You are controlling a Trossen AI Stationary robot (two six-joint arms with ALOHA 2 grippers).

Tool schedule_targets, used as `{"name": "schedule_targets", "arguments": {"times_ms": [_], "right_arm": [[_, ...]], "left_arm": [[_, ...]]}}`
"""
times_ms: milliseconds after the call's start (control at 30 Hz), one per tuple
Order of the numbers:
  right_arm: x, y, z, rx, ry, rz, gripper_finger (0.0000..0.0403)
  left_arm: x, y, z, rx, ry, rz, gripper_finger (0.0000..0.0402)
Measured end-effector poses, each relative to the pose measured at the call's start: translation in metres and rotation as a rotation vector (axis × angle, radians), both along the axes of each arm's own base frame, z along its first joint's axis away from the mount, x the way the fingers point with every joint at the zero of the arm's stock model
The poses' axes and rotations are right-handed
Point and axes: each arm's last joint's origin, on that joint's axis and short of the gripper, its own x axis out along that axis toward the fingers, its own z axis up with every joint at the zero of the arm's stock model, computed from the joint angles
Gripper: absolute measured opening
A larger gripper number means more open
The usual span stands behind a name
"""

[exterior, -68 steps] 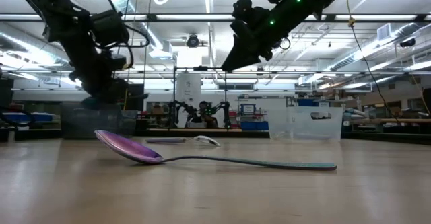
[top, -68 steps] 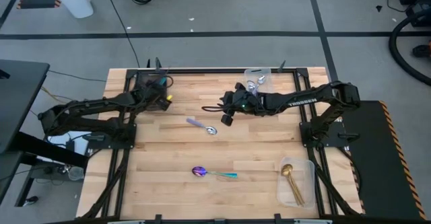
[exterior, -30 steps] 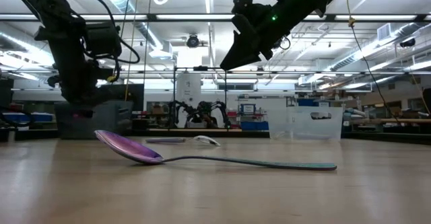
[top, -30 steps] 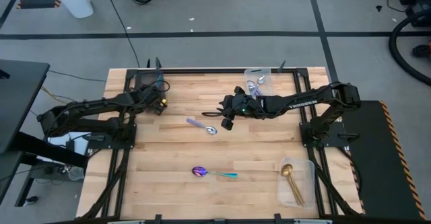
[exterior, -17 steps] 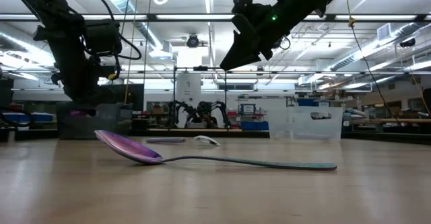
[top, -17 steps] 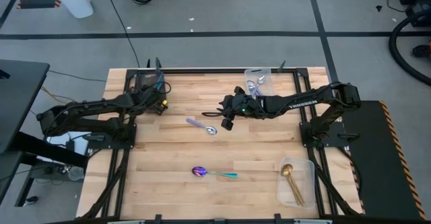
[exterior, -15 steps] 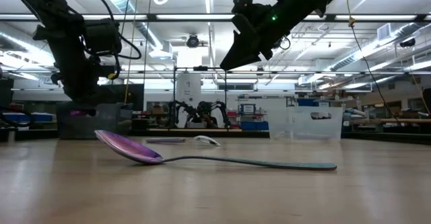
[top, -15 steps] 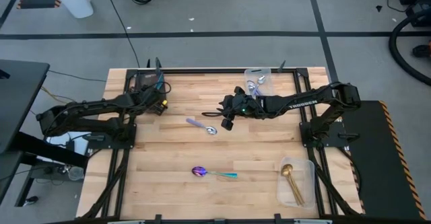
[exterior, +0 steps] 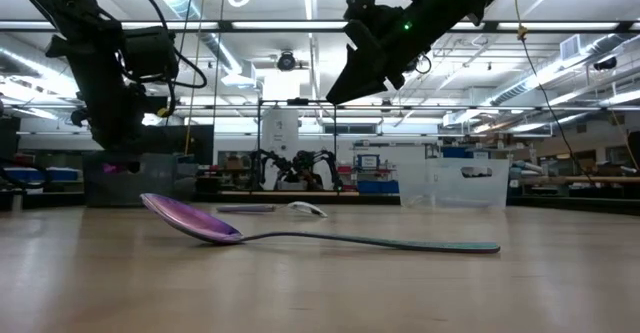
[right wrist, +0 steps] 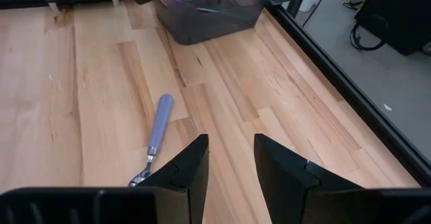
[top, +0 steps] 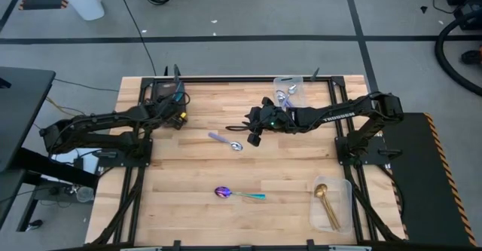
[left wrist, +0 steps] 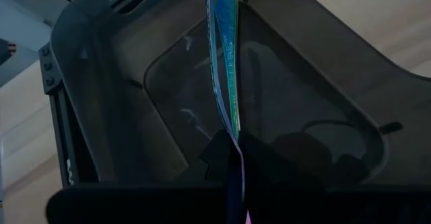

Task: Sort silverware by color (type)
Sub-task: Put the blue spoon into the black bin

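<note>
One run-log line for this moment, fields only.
left gripper: shut on teal-handled spoon over dark bin | right gripper: open above lavender-handled spoon | table: second teal-handled spoon

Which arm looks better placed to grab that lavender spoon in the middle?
The right. Its gripper hovers open beside the lavender spoon, empty. The left gripper is shut on a teal spoon over the dark bin.

we see a pale wood table point(top: 188, 160) filling the frame's middle, a lavender-handled spoon point(top: 225, 141) at centre, a purple-bowled teal-handled spoon point(top: 238, 194) lower centre, dark bin point(top: 159, 93) upper left, clear bin point(top: 287, 87) upper right, another clear bin point(top: 343, 206) lower right
</note>
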Motion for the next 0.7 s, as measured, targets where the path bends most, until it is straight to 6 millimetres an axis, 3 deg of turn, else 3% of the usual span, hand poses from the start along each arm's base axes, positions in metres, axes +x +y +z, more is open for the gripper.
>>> {"name": "schedule_targets", "arguments": {"times_ms": [700], "right_arm": [[0.0004, 0.0054, 0.0, 0.028, -0.013, -0.002, 0.0128]], "left_arm": [[-0.0008, -0.001, -0.0006, -0.023, 0.007, -0.01, 0.0032]]}}
